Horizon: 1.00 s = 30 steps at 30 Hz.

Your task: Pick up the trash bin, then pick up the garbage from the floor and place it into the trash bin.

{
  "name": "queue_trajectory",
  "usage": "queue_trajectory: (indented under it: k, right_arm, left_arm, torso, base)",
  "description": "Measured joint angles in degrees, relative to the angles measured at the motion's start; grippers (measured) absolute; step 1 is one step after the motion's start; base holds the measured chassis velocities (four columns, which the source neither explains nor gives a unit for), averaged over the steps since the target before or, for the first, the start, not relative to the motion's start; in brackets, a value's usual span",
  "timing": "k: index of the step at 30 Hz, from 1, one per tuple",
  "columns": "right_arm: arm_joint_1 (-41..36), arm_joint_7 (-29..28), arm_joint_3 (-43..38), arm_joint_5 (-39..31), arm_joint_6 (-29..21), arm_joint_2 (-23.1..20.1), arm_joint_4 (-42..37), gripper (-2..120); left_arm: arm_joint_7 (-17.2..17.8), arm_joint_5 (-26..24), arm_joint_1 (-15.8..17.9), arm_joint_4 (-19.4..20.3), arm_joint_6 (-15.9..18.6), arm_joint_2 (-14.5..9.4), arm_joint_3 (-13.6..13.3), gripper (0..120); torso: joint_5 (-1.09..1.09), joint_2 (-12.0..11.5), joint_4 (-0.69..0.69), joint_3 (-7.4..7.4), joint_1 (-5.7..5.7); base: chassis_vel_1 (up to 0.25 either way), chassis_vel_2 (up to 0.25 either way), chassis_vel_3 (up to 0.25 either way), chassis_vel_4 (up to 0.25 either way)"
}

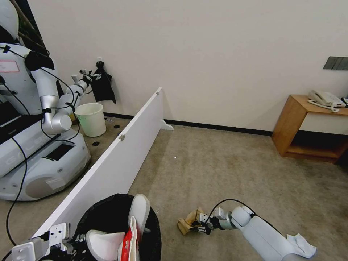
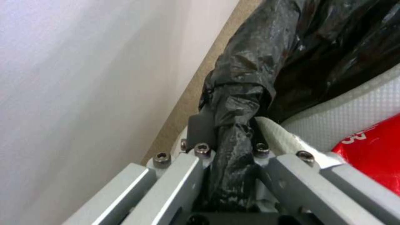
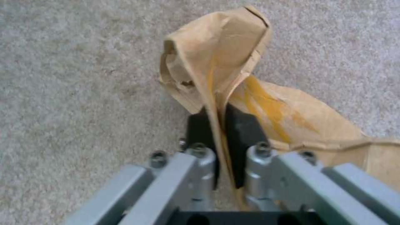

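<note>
The trash bin [image 1: 108, 214], lined with a crinkled black bag, sits at the bottom left of the head view with white slippers [image 1: 139, 212] and a red packet [image 1: 125, 246] poking out of it. My left gripper [image 1: 70, 244] is shut on the bin's bag-covered rim [image 2: 233, 131]; a slipper [image 2: 333, 118] and the red packet [image 2: 375, 147] lie beside it. A crumpled brown paper scrap [image 1: 188, 221] lies on the carpet right of the bin. My right gripper [image 1: 203, 224] is shut on a fold of that paper [image 3: 217, 72]. White tissue [image 1: 302, 244] lies by my right arm.
A long white board [image 1: 119, 159] stands on edge along the left. Beyond it another robot [image 1: 40, 119] stands beside a cream-white bucket [image 1: 91, 119]. A wooden side table [image 1: 301, 127] with a phone [image 1: 324, 98] is at the right wall. Open carpet lies ahead.
</note>
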<state>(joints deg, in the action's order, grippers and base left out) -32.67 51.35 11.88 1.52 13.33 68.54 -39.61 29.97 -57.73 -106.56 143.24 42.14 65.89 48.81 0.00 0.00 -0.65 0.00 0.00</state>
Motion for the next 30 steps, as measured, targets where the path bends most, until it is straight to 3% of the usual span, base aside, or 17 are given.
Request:
queue_trajectory:
  k: [11,17,23,30]
  right_arm:
    - [0.1,0.2,-1.7,0.0,0.2,-0.4,-0.5,0]
    - [-0.3,0.0,-7.8,-3.5,0.8,-2.6,-4.7,0]
    - [-4.2,-1.6,-16.3,-13.6,0.7,-10.3,-20.0,0]
    - [-9.2,-6.2,-21.1,-27.1,-1.7,-15.5,-33.6,0]
  left_arm:
    - [0.1,0.0,0.1,0.0,0.0,-0.2,0.0,1]
    - [0.4,-0.9,0.3,0.0,0.0,-1.0,0.0,1]
    - [0.8,-3.8,2.5,0.0,0.0,-4.0,-0.5,1]
    - [1.0,-6.5,4.9,0.0,0.0,-6.7,-0.5,1]
  torso:
    - [0.0,0.0,0.0,0.0,0.0]
    - [0.0,0.0,0.02,0.0,0.01]
    - [0.03,0.0,-0.01,0.0,0.01]
    - [-0.01,0.0,0.0,0.0,0.0]
  base:
    - [0.0,0.0,0.0,0.0]
    - [0.0,0.0,0.0,0.0]
    - [0.0,0.0,0.0,0.0]
    - [0.0,0.0,0.0,0.0]
